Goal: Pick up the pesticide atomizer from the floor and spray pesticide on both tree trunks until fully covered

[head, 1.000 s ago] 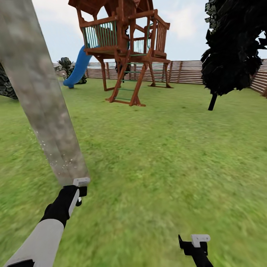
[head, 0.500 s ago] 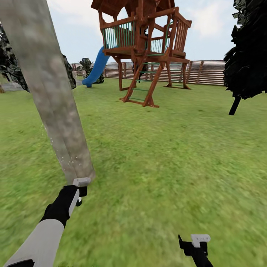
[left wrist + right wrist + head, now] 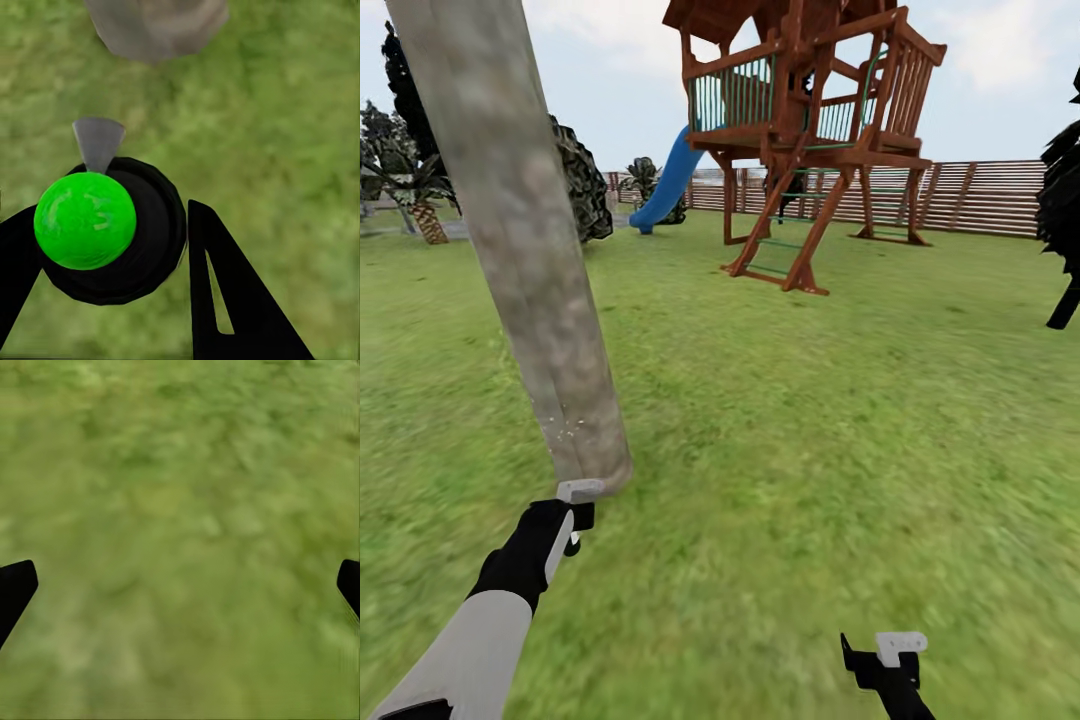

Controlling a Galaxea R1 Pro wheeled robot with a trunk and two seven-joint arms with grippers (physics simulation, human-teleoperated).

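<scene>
On the lawn (image 3: 810, 450), my left gripper (image 3: 112, 247) is closed around the pesticide atomizer (image 3: 112, 232) — a black round body with a bright green ball on top and a grey cone nozzle. In the left wrist view the two black fingers (image 3: 225, 292) sit on either side of the body, touching it, and the nozzle points toward the base of the tree trunk (image 3: 156, 26), which stands just beyond it with a strip of grass between.

From the head camera, my left arm reaches forward and the left gripper (image 3: 578, 505) sits right at the foot of the same thick, pale grey-beige trunk (image 3: 525, 250). Fine white specks show on the bark just above the gripper. The trunk rises past the frame's upper edge, leaning to the left.

My right gripper (image 3: 890, 660) hangs low over bare grass, well apart from the trunk and to the right of the left one. In the right wrist view its fingertips (image 3: 16, 585) stand wide apart with nothing between them — open over turf.

Far ahead of both grippers stand a wooden play tower (image 3: 810, 120) with a blue slide (image 3: 670, 180), a brown slat fence (image 3: 980, 195), a palm (image 3: 420, 210) and dark-leaved trees (image 3: 580, 185).
</scene>
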